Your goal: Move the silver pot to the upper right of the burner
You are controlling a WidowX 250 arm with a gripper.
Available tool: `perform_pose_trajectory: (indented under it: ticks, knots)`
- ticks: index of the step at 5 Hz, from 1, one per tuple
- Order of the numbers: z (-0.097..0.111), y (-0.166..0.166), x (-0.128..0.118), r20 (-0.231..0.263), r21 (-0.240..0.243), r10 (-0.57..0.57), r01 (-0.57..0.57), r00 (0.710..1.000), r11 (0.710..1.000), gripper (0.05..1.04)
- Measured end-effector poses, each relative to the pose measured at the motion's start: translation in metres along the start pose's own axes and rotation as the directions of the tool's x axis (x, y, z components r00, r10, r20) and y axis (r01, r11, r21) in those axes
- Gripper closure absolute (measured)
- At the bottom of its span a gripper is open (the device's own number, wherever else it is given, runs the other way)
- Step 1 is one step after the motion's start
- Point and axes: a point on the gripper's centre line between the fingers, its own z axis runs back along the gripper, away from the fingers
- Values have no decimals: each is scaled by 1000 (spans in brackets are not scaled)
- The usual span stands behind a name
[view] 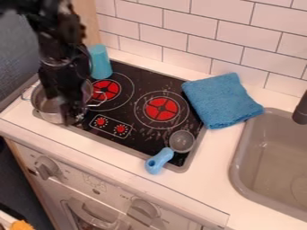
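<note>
- The gripper (pixel 74 116) hangs down at the right-hand side of the silver pot (pixel 49 111), against or just in front of its wall, probably because the rim there offers something thin to pinch
- How far open the gripper is, and whether it has hold of the pot, I cannot tell: the dark parts merge where they overlap the metal
- The pot sits upright just left of the gripper, at the left end of the stovetop (pixel 144 136), its near side reaching over the frame; a looped handle (pixel 96 99) sticks out behind and right of the gripper
- Behind and right of the gripper is the rear red burner (pixel 106 90), with the turquoise cup (pixel 100 64) beyond it; a move straight back could, I judge, knock that cup
- Farther right of the gripper lies the other burner (pixel 162 109), with the blue cloth (pixel 221 99) beyond; as I read the task, the pot should go up and rightward from where it sits, though which burner is meant is unclear
- The small pan (pixel 182 141), well to the gripper's right and nearer the viewer, has its blue handle (pixel 159 161) pointing out over the front edge, handy for grabbing and likely out of this move's way
</note>
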Motion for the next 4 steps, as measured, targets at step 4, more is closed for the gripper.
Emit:
perform_pose_trajectory:
  ticks: [4]
  knots:
    - [-50,13,18,-80,-32,-23,21,997,999,245]
